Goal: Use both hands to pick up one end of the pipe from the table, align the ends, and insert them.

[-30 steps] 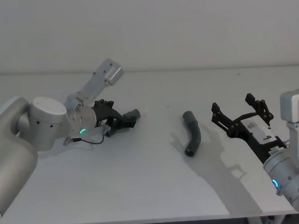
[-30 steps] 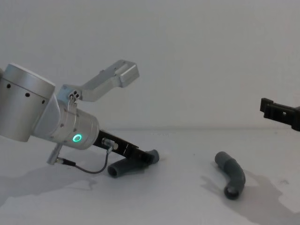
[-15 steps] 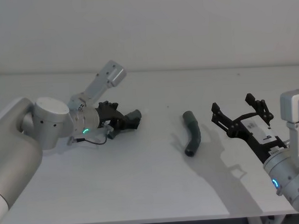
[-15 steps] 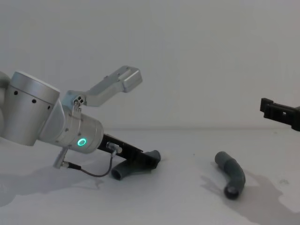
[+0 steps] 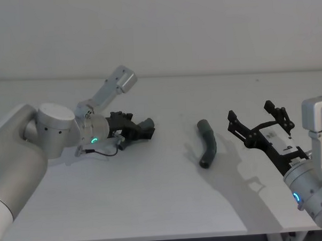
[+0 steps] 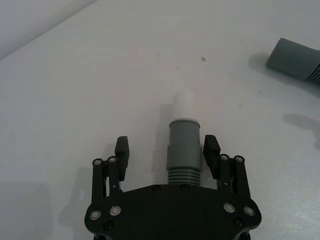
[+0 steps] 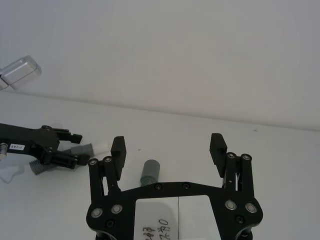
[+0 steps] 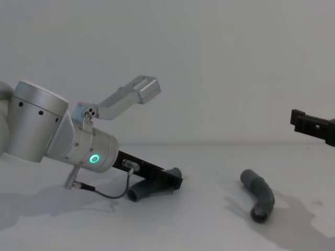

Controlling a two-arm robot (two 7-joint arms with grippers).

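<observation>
Two dark grey bent pieces of the pipe lie on the white table (image 5: 153, 195). The left piece (image 6: 184, 147) lies between the fingers of my left gripper (image 6: 167, 148), its lighter spigot end (image 6: 186, 104) pointing away from the palm. The jaws stand open around it; one finger (image 6: 211, 149) is close to it, the other stays apart. The same gripper (image 5: 139, 130) and piece (image 5: 146, 124) sit left of centre on the table. The right piece (image 5: 207, 142) lies free. My right gripper (image 5: 251, 114) hovers open just to its right, fingers (image 7: 118, 147) spread, empty.
A plain white wall rises behind the table. The left arm's silver wrist with a green ring (image 8: 94, 159) rests low over the table. The free pipe piece (image 8: 259, 194) lies right of centre with bare table around it.
My left gripper has slid forward and to the right along the left pipe piece, which shifted slightly right with it. The right arm and the free piece have not moved.
</observation>
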